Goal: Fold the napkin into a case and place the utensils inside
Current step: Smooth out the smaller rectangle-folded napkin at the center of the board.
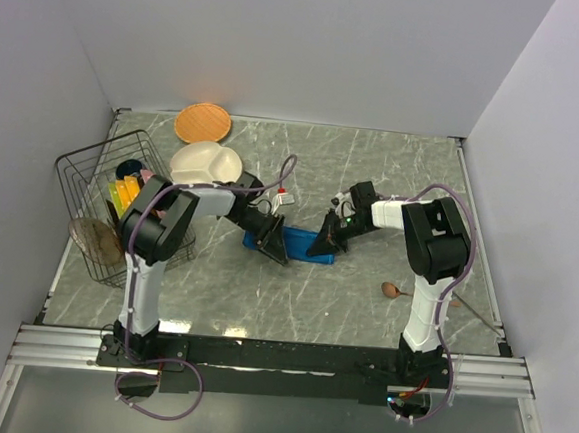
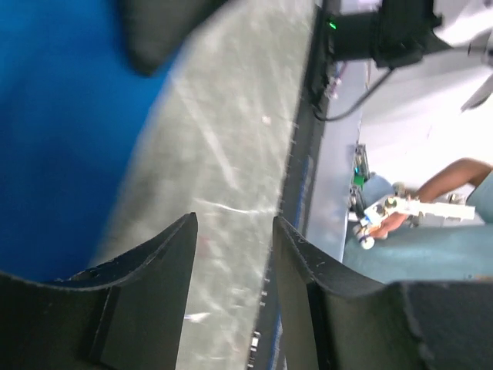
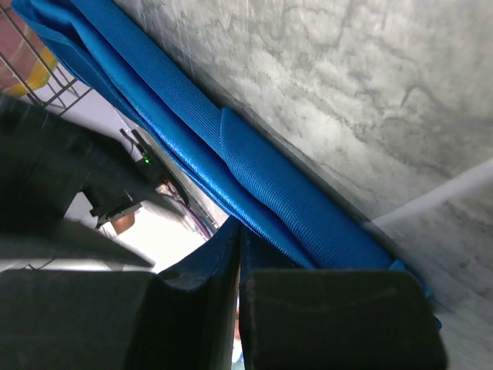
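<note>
Napkin (image 3: 262,169): bright blue, fine ribbed weave, slight sheen.
Table (image 1: 393,175): grey marble pattern, white veins.
Upper left of top view: round plate (image 1: 203,122) orange; divided plate (image 1: 205,162) cream-white.
Left edge: wire basket (image 1: 82,175) black, yellow and pink pieces inside.
Lower right: spoon (image 1: 392,290) brown wood.
Left gripper (image 2: 235,227), right gripper (image 3: 237,235): black.
Walls (image 1: 283,45): pale lavender-white.

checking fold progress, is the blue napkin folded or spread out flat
Folded: the napkin lies as a narrow strip of stacked layers, its layered edges visible in the right wrist view.
</note>
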